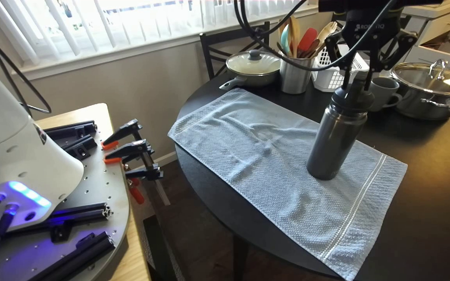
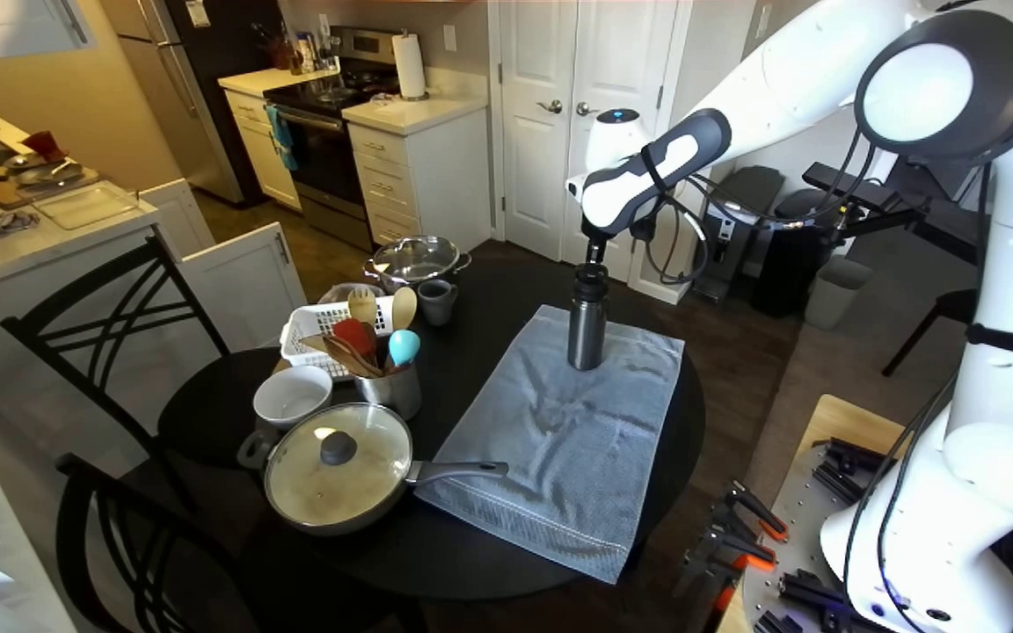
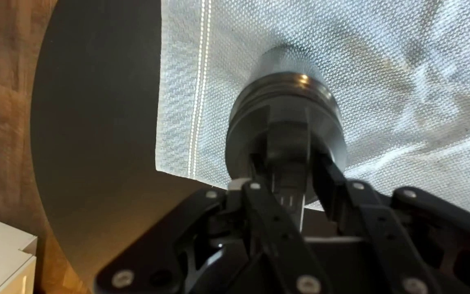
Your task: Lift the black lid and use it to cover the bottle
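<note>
Your gripper [image 1: 356, 88] straddles the top of the lid [image 1: 352, 101] on the bottle [image 1: 335, 143] — jaws pinching or slack, I can't tell; press squarely down before releasing.

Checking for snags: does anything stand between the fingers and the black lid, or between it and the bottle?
Nothing visible; the fingers straddle the raised top of the black lid, which sits on the bottle.

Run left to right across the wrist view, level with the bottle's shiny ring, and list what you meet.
Wooden floor → dark table → towel → bottle → more towel, out to the right edge. Left out: the lid, since it overlaps the bottle.
</note>
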